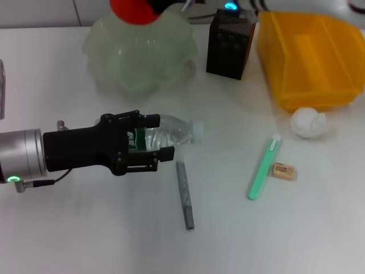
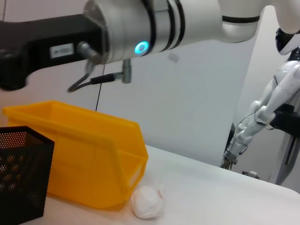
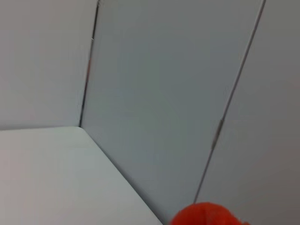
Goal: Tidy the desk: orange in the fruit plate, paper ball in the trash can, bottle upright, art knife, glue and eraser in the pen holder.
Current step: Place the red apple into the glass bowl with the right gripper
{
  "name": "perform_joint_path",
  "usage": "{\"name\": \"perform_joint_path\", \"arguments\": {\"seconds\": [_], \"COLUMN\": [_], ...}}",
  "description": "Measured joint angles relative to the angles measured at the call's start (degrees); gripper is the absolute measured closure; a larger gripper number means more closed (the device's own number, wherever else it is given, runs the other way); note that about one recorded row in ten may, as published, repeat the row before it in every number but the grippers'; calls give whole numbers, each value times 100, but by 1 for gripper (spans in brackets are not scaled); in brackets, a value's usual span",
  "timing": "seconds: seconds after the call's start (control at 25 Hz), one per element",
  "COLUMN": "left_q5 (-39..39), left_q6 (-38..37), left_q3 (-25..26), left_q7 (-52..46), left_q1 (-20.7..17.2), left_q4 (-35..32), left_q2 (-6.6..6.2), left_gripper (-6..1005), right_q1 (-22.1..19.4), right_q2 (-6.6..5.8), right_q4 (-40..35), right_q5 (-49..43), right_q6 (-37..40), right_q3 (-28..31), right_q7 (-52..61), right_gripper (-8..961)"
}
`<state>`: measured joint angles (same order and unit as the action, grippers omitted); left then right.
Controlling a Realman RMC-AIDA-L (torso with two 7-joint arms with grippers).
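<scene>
The left gripper hovers above the lying bottle, fingers spread. The orange hovers above the fruit plate — the right gripper's grip: cannot tell. Knife, glue, eraser and paper ball lie on the desk — pen holder and trash can wait.

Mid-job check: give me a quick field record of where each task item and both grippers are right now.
left gripper: jaws above the lying bottle
right gripper: not clearly seen, far side above the fruit plate
orange: above the plate's far rim
paper ball: on the desk, outside the trash can
art knife: on the desk
glue: on the desk beside the eraser
pen holder: upright between plate and trash can
</scene>
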<state>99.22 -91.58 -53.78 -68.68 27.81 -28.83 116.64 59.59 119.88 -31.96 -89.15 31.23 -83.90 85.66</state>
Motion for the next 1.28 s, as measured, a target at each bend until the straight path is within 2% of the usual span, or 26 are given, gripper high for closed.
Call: {"name": "perform_joint_path", "arguments": {"seconds": [0.2,0.68,0.88,1.28], "left_q5": [0,1,1,1], "left_q6": [0,1,22,21], "left_q3": [8,15,43,72], "left_q7": [0,18,21,21], "left_q1": [5,5,5,5], "left_q4": [-1,-12,-14,-28], "left_q2": [12,44,43,44], "left_gripper": [186,186,187,187], "right_q1": [131,138,145,157], "right_q2": [1,1,1,0], "right_q4": [325,378,381,339], "right_q5": [787,863,866,874], "right_q6": [-454,-460,-445,-471], "right_q3": [-443,-471,-475,-478], "right_q7": [-291,-313,-316,-321], "right_gripper": [910,910,741,530]}}
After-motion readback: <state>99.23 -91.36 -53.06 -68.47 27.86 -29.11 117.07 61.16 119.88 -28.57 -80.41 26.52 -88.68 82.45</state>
